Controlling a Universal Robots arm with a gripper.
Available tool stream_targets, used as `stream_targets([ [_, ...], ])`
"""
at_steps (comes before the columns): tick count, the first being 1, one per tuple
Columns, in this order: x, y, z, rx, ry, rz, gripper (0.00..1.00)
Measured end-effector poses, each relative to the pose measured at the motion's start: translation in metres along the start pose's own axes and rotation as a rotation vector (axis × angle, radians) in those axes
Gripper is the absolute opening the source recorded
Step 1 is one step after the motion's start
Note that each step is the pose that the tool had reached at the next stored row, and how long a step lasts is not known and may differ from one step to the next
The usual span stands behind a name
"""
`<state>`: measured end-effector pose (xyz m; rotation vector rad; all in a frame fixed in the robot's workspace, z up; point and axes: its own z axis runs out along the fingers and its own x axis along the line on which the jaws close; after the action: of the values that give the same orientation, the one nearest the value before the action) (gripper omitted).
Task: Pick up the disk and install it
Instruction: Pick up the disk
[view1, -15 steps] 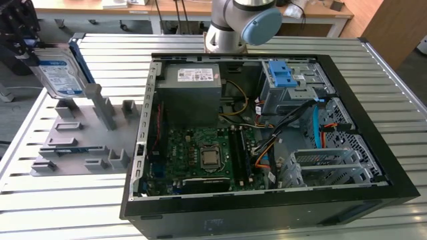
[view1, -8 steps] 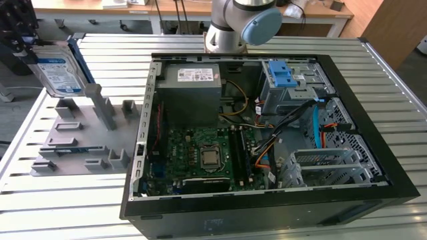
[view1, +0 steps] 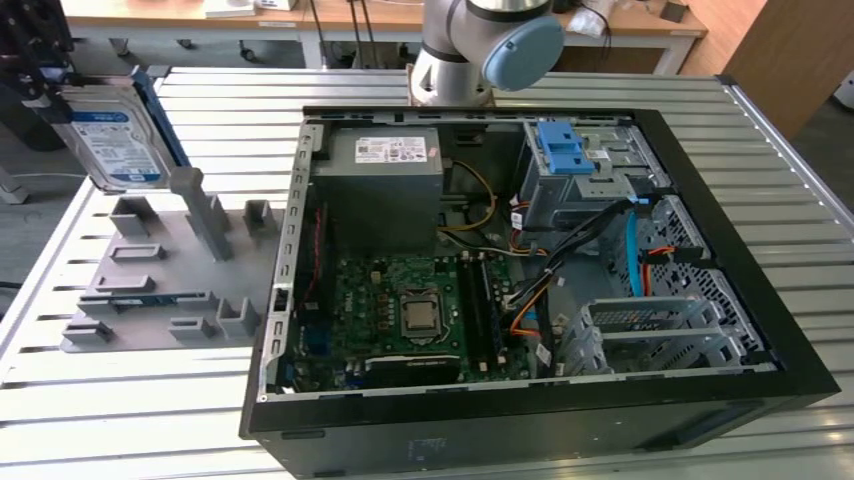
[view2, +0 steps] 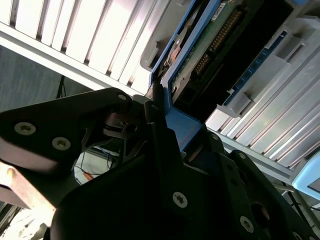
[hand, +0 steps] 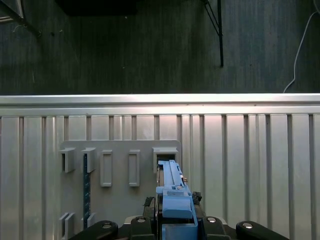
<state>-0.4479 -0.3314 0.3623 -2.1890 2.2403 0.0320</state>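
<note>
gripping the disk (view1: 123, 140) by its blue frame, the hand (view1: 47, 100) is clamped on it, upright above the grey holder (view1: 140, 275) at the exterior view's left. pick-up looks done; installing calls for lining it up with the drive bay (view1: 594, 175) in the case (view1: 747, 262).

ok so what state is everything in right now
disk: upright on edge, gripped, outside the case
hand: shut on the disk
computer case: open, side panel off
grey fixture: flat on the table, one slim stick slotted in
</note>
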Motion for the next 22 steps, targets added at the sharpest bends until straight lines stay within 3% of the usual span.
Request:
stream_targets([
  [22,-0.0004,0.0002,-0.0197,-0.0001,0.0000,0.000,0.36],
])
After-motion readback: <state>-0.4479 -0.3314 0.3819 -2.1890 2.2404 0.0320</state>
